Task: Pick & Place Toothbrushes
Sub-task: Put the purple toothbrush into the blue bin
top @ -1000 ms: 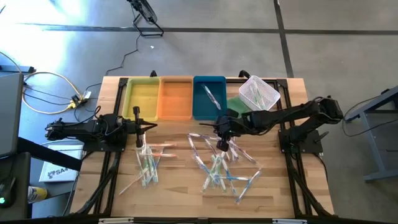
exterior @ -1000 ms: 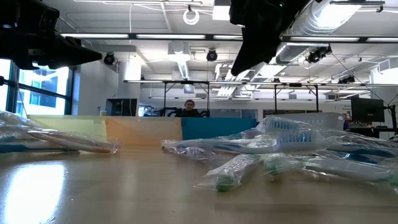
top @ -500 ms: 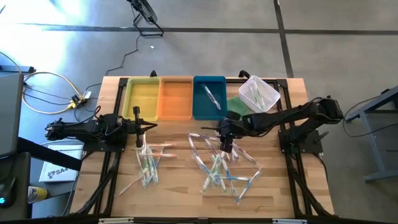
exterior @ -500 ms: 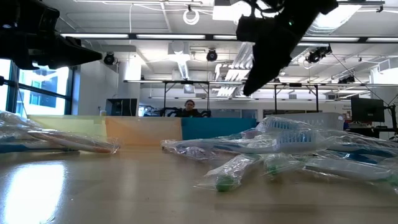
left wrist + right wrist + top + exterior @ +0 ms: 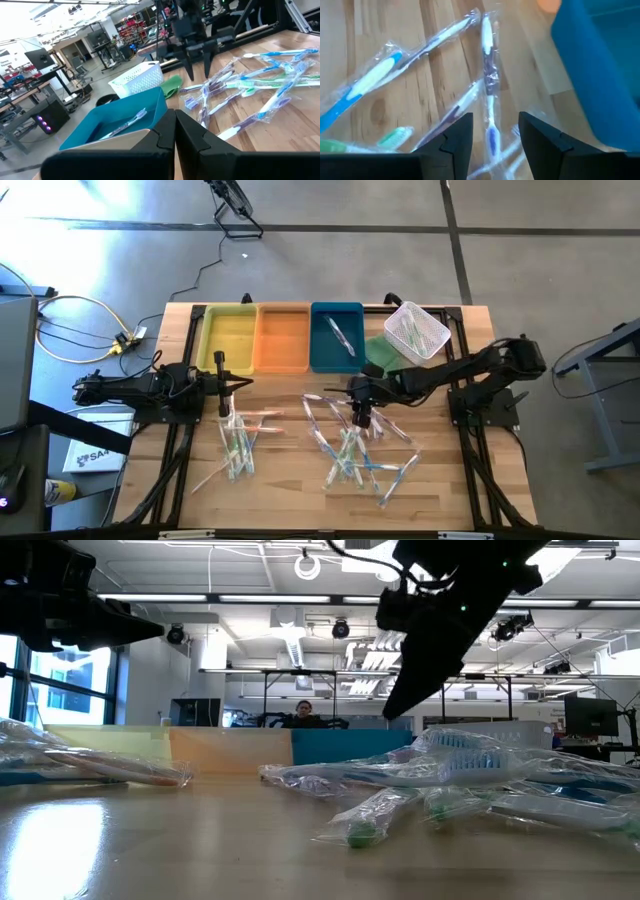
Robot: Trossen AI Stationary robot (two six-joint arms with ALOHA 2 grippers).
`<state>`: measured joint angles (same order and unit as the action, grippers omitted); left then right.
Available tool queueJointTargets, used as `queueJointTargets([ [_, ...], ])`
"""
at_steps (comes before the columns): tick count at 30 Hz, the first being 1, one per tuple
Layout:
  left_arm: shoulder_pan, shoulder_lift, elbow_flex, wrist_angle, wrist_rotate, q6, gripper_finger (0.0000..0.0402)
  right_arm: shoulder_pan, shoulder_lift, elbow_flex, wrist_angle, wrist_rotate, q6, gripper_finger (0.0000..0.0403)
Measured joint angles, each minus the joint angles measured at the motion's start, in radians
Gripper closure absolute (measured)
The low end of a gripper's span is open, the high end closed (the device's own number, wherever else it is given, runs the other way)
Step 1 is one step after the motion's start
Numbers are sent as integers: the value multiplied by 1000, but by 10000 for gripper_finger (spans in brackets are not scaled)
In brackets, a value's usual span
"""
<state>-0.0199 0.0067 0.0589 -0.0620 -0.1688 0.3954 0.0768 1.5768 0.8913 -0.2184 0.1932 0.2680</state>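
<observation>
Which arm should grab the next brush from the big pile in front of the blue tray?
The right. Its pincer hangs open just above that pile of toothbrushes, with a purple wrapped toothbrush lying between its fingers in the right wrist view. The left pincer is shut, off by the smaller pile.

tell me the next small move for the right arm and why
Probably lower the right claw straight down. It is open and hovers over the right pile, with a wrapped purple-handled toothbrush lying between its fingers on the table. Descending should bracket it for a grasp; the blue tray is close by.
</observation>
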Motion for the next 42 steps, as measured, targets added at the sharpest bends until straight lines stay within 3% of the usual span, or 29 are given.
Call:
queueJointTargets([
  [6,0,0,0,0,0,0,402,-31,75,13,34,-42,-3,252],
  [16,0,0,0,0,0,21,402,-73,81,17,34,-98,-11,252],
  [35,0,0,0,0,0,22,402,-70,183,18,17,-109,-4,252],
  [42,0,0,0,0,0,22,402,-70,183,18,16,-96,-8,289],
])
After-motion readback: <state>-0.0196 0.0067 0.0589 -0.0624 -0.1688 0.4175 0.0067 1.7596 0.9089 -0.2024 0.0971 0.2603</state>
